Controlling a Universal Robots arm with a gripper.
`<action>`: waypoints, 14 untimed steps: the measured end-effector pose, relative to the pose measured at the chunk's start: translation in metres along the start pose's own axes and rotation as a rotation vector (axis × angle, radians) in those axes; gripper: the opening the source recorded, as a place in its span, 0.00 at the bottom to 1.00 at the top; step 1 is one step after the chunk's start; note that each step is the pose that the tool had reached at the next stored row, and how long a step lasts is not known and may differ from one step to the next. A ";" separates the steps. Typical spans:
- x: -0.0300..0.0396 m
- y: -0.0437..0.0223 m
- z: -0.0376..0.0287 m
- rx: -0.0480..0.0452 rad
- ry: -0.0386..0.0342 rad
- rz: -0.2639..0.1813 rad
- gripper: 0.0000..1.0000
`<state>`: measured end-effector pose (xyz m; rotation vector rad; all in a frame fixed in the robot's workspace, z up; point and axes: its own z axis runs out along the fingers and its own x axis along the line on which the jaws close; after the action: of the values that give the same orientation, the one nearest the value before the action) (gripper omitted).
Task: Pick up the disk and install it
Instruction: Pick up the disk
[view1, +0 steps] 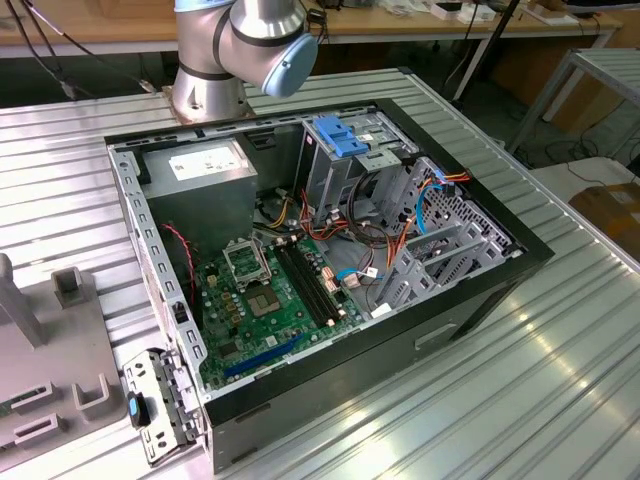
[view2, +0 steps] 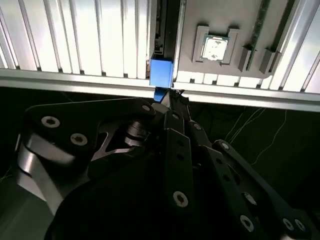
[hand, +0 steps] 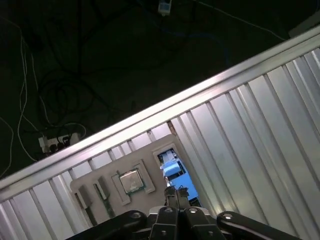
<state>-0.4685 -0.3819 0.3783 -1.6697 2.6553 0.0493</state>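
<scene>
In the exterior view my arm (view1: 235, 45) rises beyond the case (view1: 330, 260), silver with a pale-blue cap (view1: 292, 62). The disk (view1: 158, 408) stands in the holder at the end of the grey plate (view1: 60, 350) on the ribbed table (view1: 520, 380). In the second wrist view my black gripper (view2: 168, 98), closed on nothing, points down toward the disk's blue tab (view2: 161, 72). In the first wrist view the gripper (hand: 175, 192) hangs above the disk (hand: 172, 169).

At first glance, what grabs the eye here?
The open computer case sits on the ribbed metal table in the exterior view, its green motherboard exposed. In both wrist views the gripper hangs close over the disk, whose blue end stands at the edge of a grey tray holding a processor chip.
</scene>
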 end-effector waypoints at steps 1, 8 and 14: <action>-0.0007 -0.0009 0.0013 0.0048 0.0024 -0.015 0.11; -0.0017 -0.0025 0.0071 0.0163 0.0164 -0.193 0.29; -0.0016 -0.0026 0.0113 0.0186 0.0198 -0.326 0.60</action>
<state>-0.4657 -0.3812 0.3670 -2.0805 2.3502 0.0064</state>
